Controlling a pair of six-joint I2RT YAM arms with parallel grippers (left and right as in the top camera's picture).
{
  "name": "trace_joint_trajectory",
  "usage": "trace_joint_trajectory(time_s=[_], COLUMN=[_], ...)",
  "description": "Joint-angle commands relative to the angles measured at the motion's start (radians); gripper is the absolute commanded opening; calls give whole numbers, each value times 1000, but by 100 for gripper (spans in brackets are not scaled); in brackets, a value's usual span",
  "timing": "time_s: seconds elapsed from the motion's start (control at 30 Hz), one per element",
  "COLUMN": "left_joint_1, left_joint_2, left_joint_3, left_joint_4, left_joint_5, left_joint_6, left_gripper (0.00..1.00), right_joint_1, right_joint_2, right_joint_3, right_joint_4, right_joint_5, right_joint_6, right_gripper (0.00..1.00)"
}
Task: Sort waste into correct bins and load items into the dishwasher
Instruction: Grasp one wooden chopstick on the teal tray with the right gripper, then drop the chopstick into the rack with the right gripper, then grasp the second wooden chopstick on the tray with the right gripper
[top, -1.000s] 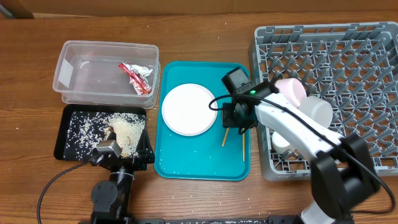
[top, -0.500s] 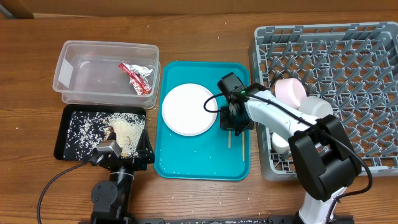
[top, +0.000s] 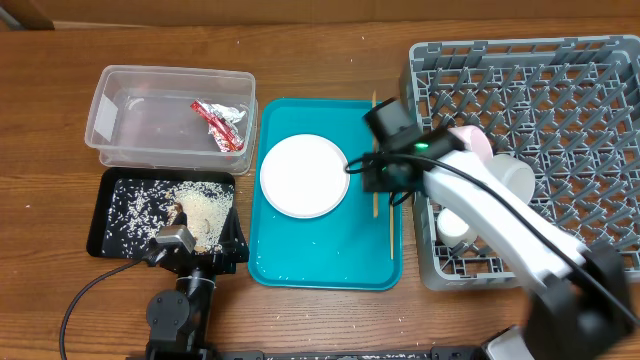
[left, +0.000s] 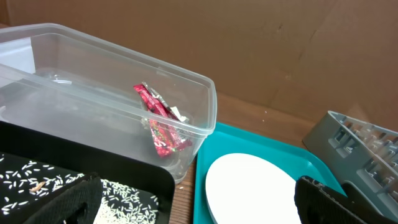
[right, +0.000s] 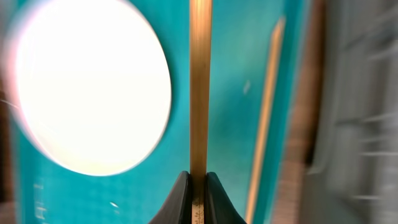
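Observation:
My right gripper (top: 378, 178) (right: 199, 182) is shut on one wooden chopstick (top: 375, 150) (right: 200, 87), held above the right part of the teal tray (top: 325, 262). The second chopstick (top: 391, 235) (right: 264, 118) lies on the tray by its right edge. The white plate (top: 304, 176) (right: 87, 87) (left: 255, 190) lies on the tray's left part. The grey dish rack (top: 560, 90) holds a pink bowl (top: 470, 140), a white bowl (top: 515, 175) and a cup (top: 455, 228). The red wrapper (top: 222, 124) (left: 160, 124) lies in the clear tub (top: 120, 90). Rice (top: 205, 212) lies in the black tray (top: 110, 235). My left gripper (left: 199, 205) is open over the black tray's right end.
The clear tub (left: 205, 93) stands behind the black tray (left: 93, 162) at the left. The teal tray sits between these bins and the rack, whose corner shows in the left wrist view (left: 360, 140). Bare wooden table (top: 330, 50) lies behind.
My right gripper has lifted one chopstick off the teal tray and moved up and slightly right toward the rack. The other chopstick stays on the tray. The left arm has not moved.

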Motion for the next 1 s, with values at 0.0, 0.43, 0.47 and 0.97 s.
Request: trace_joint_trajectory(time_s=[0.0, 0.43, 0.47, 0.97], left_joint_1=[5, 5, 5, 5], left_joint_2=[-11, -11, -11, -11], left_joint_3=[-5, -5, -5, -5], left_joint_4=[3, 3, 3, 3], left_joint_5=[9, 9, 9, 9], left_joint_6=[23, 22, 22, 22], left_gripper=[100, 100, 100, 100], right_joint_1=[-64, -273, -273, 35], right_joint_2=[-124, 10, 11, -15], right_joint_3=[33, 25, 25, 18], right_joint_4=[2, 31, 22, -64], right_joint_5=[140, 153, 138, 11], right_joint_6=[-119, -349, -349, -235], right_gripper=[4, 5, 7, 43])
